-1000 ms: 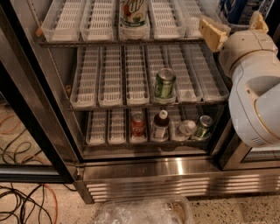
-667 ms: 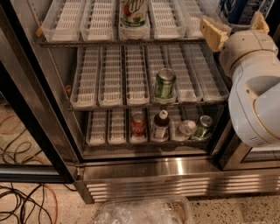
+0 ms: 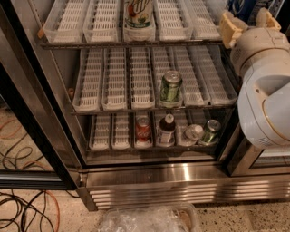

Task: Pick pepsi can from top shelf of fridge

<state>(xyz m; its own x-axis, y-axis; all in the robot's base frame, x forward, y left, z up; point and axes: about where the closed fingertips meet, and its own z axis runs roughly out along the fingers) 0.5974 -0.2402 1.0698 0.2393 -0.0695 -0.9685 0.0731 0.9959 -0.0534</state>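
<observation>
The fridge (image 3: 181,181) stands open in front of me, with three wire racks. The top shelf (image 3: 99,20) carries white slotted lane trays. At its far right, cut by the upper edge of the view, a blue can-like shape, apparently the pepsi can (image 3: 239,6), shows only in part. My gripper (image 3: 248,21), tan on a white rounded wrist, is at the right end of the top shelf, right in front of that blue shape. Whether it touches the can is hidden.
A white-and-green can (image 3: 138,13) stands mid top shelf. A green can (image 3: 171,87) stands on the middle rack. The bottom rack holds a small red can (image 3: 143,129), a dark bottle (image 3: 166,129) and a green can (image 3: 210,131). The door frame (image 3: 27,113) stands left, with cables (image 3: 22,199) and a plastic bag (image 3: 149,217) on the floor.
The gripper and wrist have shifted slightly to the right and up along the top shelf. Nothing on the racks has moved.
</observation>
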